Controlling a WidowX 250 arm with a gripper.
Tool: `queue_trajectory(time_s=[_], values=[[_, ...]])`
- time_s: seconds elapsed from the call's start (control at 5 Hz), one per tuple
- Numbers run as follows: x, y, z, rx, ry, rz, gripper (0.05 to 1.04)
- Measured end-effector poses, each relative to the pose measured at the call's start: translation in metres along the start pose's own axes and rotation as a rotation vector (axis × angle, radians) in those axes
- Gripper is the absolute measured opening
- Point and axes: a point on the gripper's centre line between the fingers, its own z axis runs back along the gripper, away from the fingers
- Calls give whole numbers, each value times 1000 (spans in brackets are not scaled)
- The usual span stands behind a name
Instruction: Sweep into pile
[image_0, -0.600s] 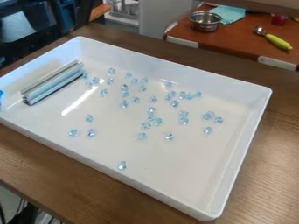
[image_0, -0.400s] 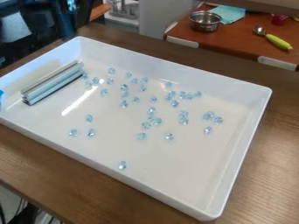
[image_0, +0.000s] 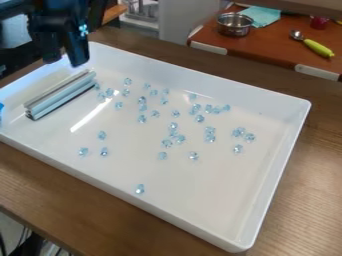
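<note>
Beads (image_0: 174, 127), pale blue and glassy, lay scattered on the floor of a white tray (image_0: 200, 82), most of them loosely together around the middle and toward the far wall. Three of them were lying apart in the left half, one single bead (image_0: 139, 189) was near the front wall, and a few were close to the right wall. The black gripper (image_0: 65, 62) was above the far left corner of the tray, and it was open, with its two fingers pointing down and standing apart. Below it, at the left end, a long grey and whitish bar (image_0: 63, 95) was lying inside the tray, and it took up a part of the floor there; some beads were just beside its far end. The raised walls of the tray closed the beads in from all sides. The tray stood on a brown wooden table (image_0: 294, 200). At the left edge of the view there was a bit of something blue (image_0: 1, 112). Behind, on a reddish-brown small table (image_0: 274, 47), were a metal pot (image_0: 234, 24), a turquoise cloth (image_0: 262, 16) next to it, a spoon with a yellow-green handle (image_0: 318, 47) and a small red object (image_0: 319, 22).
</note>
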Motion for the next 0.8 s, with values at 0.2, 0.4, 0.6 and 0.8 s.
queue_trajectory(time_s=[0.2,0.4,0.6,0.8], values=[[3,14,-7,53,-7,-10,999],[7,28,-10,126,-20,-33,999],[8,38,-12,188,-31,-54,999],[5,43,-27,210,-18,-72,999]])
